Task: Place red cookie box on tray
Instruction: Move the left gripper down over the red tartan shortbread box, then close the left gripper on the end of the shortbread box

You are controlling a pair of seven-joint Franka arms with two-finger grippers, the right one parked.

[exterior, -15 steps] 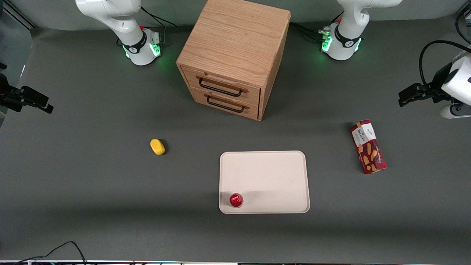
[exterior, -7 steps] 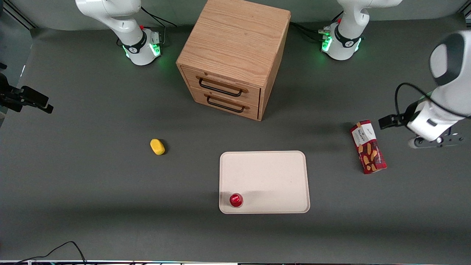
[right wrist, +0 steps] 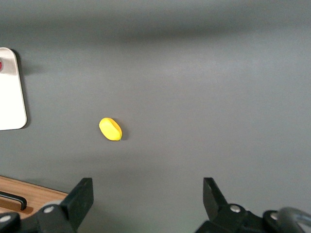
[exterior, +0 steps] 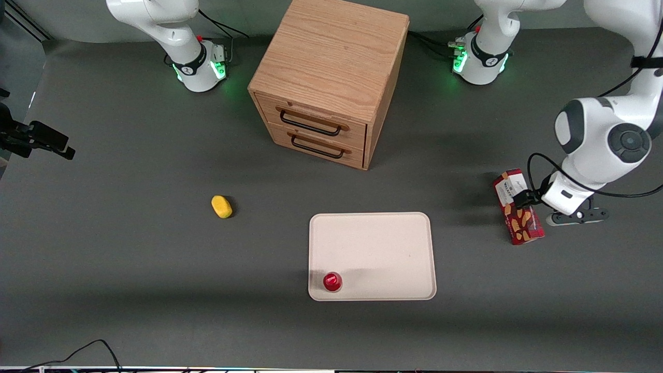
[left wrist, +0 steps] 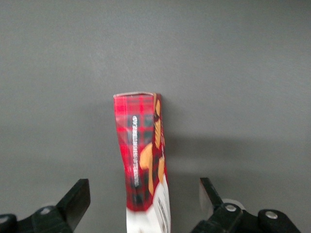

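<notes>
Now | red cookie box (left wrist: pixel 143 160): plaid, maybe dented | gripper (left wrist: pixel 143 201): spread above box

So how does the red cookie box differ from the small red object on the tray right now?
The red cookie box is a long carton lying on the bare table; the small red object is round and sits in a corner of the tray. The open gripper is above the box; nothing is near the small red object. Both are red.

A robotics lab: two white arms bolted by green-lit bases (exterior: pixel 480 63) to a grey-matted desk (exterior: pixel 129 248), cables trailing, with a lone wooden drawer unit (exterior: pixel 327 83) and few staged props.
</notes>
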